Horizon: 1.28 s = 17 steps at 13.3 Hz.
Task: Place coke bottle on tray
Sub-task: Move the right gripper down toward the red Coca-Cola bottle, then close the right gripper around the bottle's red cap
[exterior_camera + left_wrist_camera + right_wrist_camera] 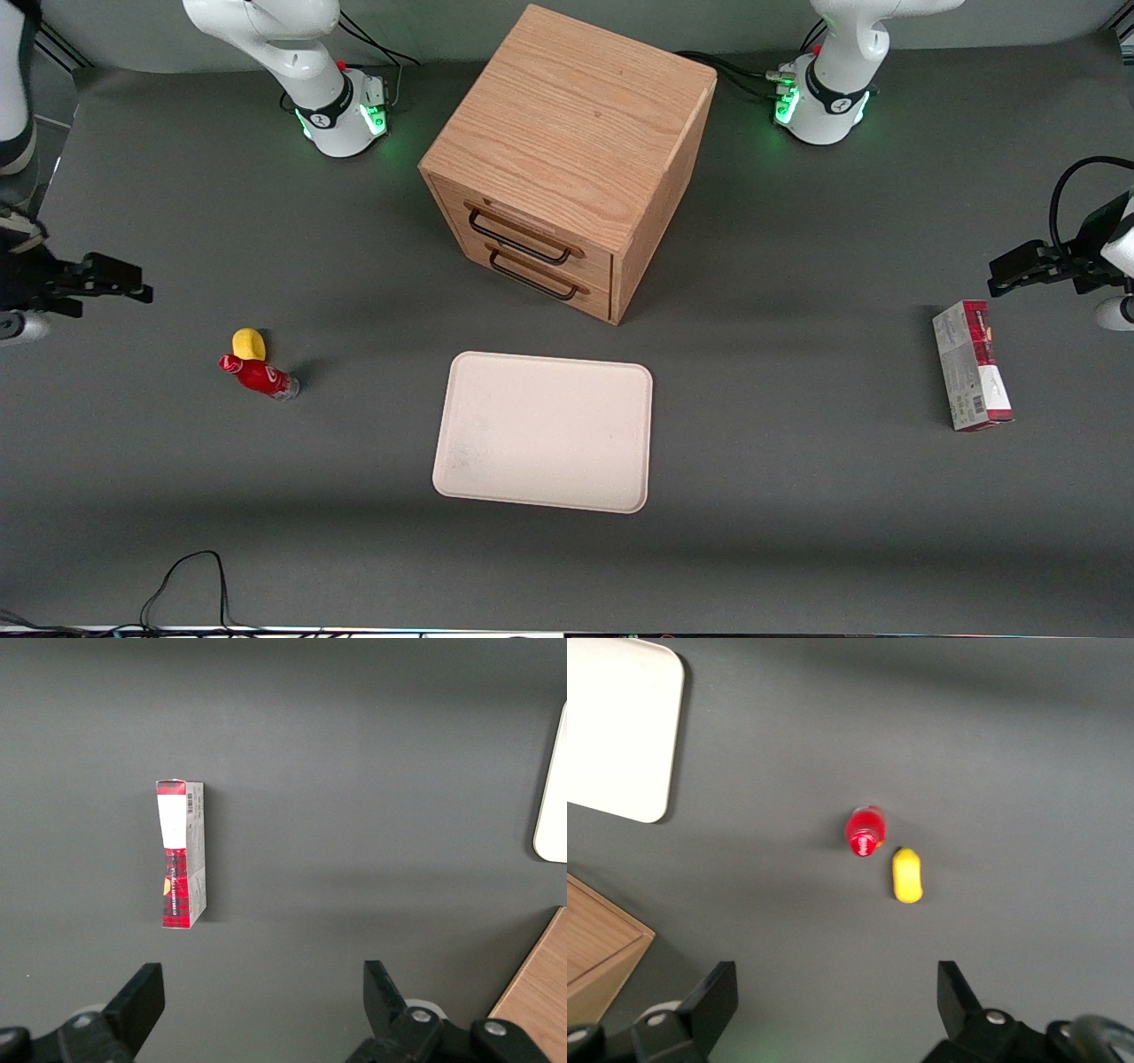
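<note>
Dark grey matte desk (797, 532) all over. Red coke bottle (257, 376) with red cap, white script on the label and a clear base, well below the black tool (115, 276) and nearer the front camera. Plain yellow lump (249, 344) just beside the bottle, between it and the tool. Cream to pale pink tray (545, 431), unpatterned, well apart from the tool toward the parked arm's end. Light oak cabinet (567, 151) with visible wood grain and dark handles. Red, white and grey carton (972, 365) with a barcode, at the parked arm's end
</note>
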{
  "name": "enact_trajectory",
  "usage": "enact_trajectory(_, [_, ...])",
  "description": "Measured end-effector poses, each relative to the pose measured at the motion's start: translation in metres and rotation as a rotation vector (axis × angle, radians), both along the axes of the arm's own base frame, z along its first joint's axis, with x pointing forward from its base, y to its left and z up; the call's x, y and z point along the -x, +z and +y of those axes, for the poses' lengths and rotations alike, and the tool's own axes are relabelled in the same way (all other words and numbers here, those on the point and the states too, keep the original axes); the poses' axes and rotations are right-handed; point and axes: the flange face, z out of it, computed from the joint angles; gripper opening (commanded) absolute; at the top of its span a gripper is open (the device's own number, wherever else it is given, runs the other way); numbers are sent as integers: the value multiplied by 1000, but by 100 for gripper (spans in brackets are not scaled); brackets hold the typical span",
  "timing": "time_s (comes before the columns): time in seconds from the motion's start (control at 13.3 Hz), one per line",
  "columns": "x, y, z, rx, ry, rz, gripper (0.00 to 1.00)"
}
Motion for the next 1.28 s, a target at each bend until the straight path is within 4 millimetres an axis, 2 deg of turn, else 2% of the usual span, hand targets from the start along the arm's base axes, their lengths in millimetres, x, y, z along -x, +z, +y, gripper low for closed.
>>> enact_trajectory(0.15, [-10, -3, -4, -1, 3, 13, 100])
enact_trajectory(0.3, [-13, -9, -3, -2, 6, 28, 100])
enact_trajectory(0.53, [-14, -33, -3, -5, 5, 56, 100])
enact_trajectory(0.68, [-18, -70, -4, -3, 4, 43, 100])
enact_trajectory(0.83, [-18, -122, -4, 2, 3, 10, 100])
enact_trajectory(1.05, [-6, -189, -2, 9, 7, -35, 100])
enact_trajectory(1.2, [4, -219, -1, 13, 7, -51, 100])
enact_trajectory(1.28, [7, -226, 0, 14, 9, -54, 100])
